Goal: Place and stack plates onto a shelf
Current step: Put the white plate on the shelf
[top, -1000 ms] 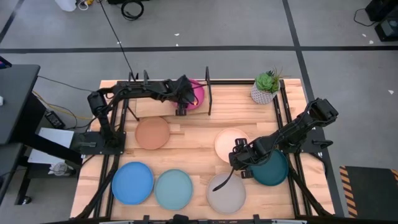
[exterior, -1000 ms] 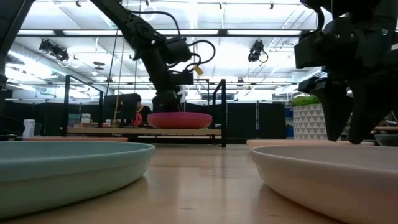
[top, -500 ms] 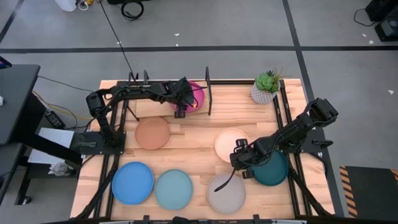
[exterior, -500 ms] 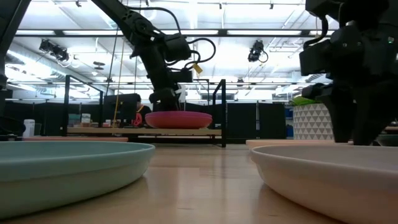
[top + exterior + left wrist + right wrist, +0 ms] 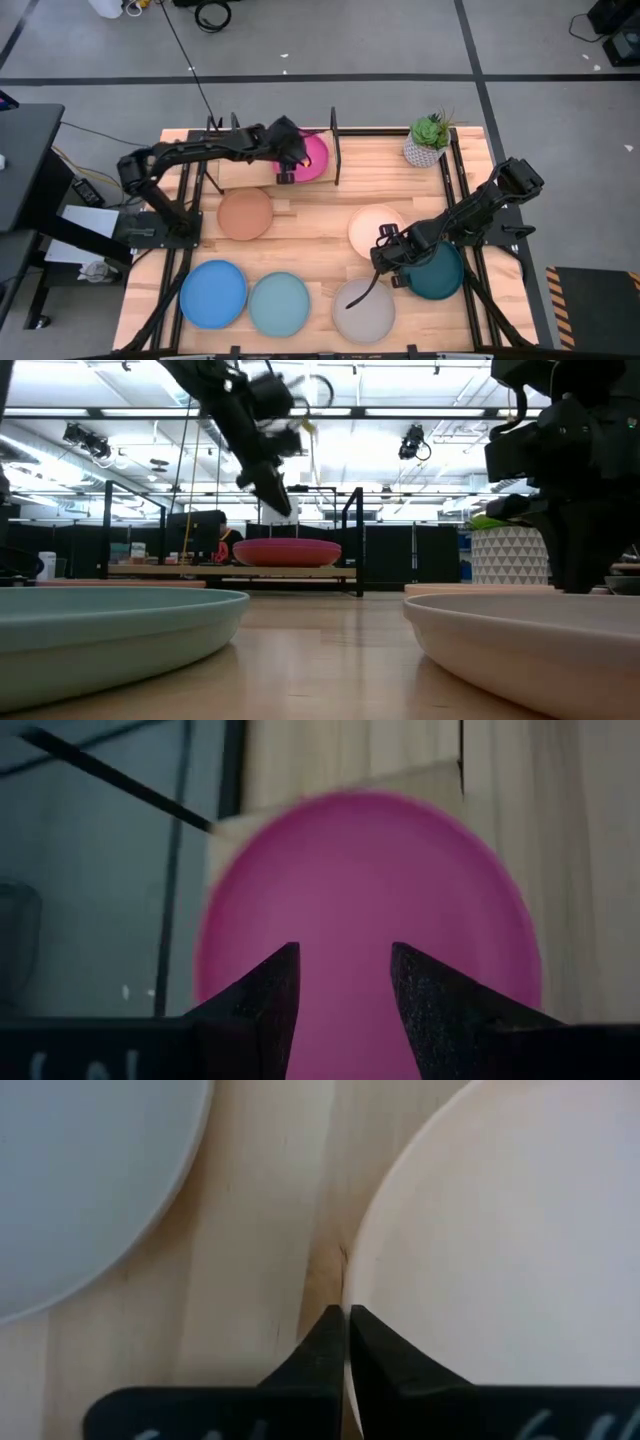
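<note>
1. The right end effector [image 5: 385, 257] sits low at the cream plate [image 5: 377, 226], on the rim nearest the grey plate [image 5: 364, 310]. In the right wrist view its fingers [image 5: 330, 1342] are pinched on that rim, so it grips the cream plate, which lies on the counter [image 5: 300, 235].
2. The left end effector [image 5: 284, 160] hangs above the magenta plate [image 5: 314, 156], fingers [image 5: 262, 995] spread and holding nothing. That plate lies on the shelf [image 5: 240, 170], beside the divider [image 5: 334, 146] nearest the cream plate.
3. To do this lift well, I judge the right arm should raise the gripped rim first, keeping the pinch firm so the plate does not slide.
4. It should then rise well above the counter before heading towards the shelf, keeping away from the teal plate [image 5: 440, 272].
5. The left arm should be out of the way before the cream plate goes onto the magenta one.
</note>
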Robot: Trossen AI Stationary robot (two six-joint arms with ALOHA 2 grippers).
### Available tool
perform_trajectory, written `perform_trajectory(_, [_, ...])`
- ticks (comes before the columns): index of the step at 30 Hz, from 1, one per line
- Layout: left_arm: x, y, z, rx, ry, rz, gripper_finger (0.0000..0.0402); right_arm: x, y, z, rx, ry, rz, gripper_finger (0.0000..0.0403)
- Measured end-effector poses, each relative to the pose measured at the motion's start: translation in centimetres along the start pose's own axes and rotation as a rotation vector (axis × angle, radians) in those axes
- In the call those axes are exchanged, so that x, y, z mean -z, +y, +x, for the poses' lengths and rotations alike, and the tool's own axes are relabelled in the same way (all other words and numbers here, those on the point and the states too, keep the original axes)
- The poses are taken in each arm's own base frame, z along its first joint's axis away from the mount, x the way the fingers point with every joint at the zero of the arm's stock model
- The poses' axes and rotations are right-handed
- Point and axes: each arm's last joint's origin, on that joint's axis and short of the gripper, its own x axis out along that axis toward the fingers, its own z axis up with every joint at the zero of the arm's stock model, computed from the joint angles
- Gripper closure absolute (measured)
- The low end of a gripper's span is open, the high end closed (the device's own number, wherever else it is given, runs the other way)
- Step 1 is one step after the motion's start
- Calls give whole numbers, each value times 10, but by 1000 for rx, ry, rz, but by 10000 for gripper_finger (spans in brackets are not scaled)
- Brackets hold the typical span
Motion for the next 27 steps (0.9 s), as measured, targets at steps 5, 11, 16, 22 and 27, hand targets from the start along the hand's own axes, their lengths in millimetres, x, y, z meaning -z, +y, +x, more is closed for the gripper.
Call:
perform_trajectory(5, [-8,-5,-28,-5,-57,10,235,-7,1,-6,-2,-12,-49,388])
perform_trajectory(11, [-15,-18,-45,70,-111,-33,235,-26,5,-24,4,-72,-145,389])
perform_trajectory(16, [-22,-48,-47,241,-176,-2,235,-37,2,-37,84,-91,-192,388])
perform_trajectory(22, [-24,-99,-45,226,-176,192,235,-50,-7,-46,97,-129,-165,388])
perform_trajectory(27, [-23,-131,-50,143,-178,280,235,-59,-14,-52,72,-157,-174,388])
